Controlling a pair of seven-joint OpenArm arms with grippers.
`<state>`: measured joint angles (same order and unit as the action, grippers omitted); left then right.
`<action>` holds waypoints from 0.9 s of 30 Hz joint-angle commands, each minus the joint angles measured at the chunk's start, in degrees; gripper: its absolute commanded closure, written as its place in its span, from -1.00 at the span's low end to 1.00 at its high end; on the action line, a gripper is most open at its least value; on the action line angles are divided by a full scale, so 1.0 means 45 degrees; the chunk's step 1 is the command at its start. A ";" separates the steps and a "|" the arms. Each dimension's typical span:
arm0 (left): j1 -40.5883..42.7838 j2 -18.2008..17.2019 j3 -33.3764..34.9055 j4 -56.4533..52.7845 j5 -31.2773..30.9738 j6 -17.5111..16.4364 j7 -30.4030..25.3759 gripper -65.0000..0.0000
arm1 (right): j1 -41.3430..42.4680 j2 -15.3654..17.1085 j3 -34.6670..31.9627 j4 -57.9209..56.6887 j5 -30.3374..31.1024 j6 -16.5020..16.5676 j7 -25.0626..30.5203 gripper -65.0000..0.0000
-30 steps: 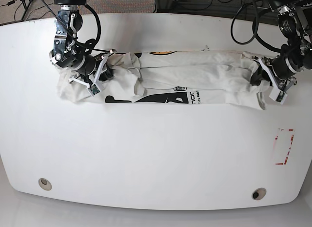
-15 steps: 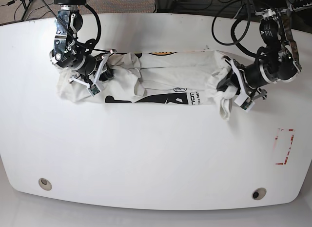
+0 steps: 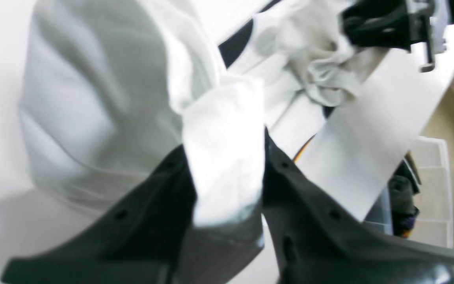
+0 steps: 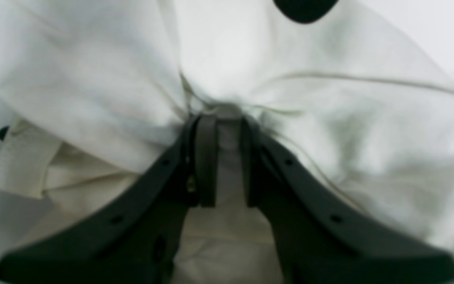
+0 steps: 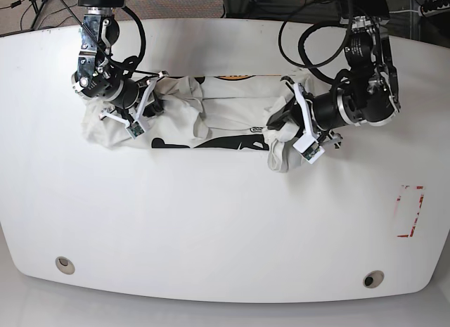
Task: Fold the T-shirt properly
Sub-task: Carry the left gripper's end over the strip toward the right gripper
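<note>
The cream T-shirt, with black lettering, lies bunched in a strip across the far half of the white table. On the base view's right, my left gripper is shut on the shirt's lifted end, which droops in a fold over the middle. In the left wrist view a band of T-shirt sits pinched between the left gripper fingers. My right gripper is shut on the crumpled other end; the right wrist view shows T-shirt gathered into the right gripper.
A red-outlined mark sits near the table's right edge. Two round holes lie near the front edge. Cables hang behind the table, and a clear plastic bin stands beyond its edge.
My left gripper has carried the shirt's end leftward from the right side toward the middle, doubling the cloth over. The right arm has stayed where it was.
</note>
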<state>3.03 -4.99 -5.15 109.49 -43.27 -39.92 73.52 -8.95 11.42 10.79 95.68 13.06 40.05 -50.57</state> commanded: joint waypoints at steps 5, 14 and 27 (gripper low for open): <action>-0.0311 0.0280 0.0079 0.0196 -0.0280 -0.0017 -0.0327 0.85 | 0.0084 0.0070 -0.0004 0.0140 -0.0060 -0.0012 -0.0045 0.67; -0.0331 0.0299 0.0685 0.0196 -0.0339 -0.0017 -0.0327 0.43 | 0.0084 0.0070 -0.0004 0.0140 -0.0060 -0.0012 -0.0045 0.67; -0.0897 0.1374 0.1603 0.0235 -0.0378 -0.0017 0.0845 -0.24 | 0.0104 0.0070 -0.0023 0.0140 -0.0060 -0.0012 -0.0045 0.67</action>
<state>1.50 0.08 2.52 109.49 -43.75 -39.94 77.45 -8.93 11.40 10.76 95.68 13.08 40.07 -50.57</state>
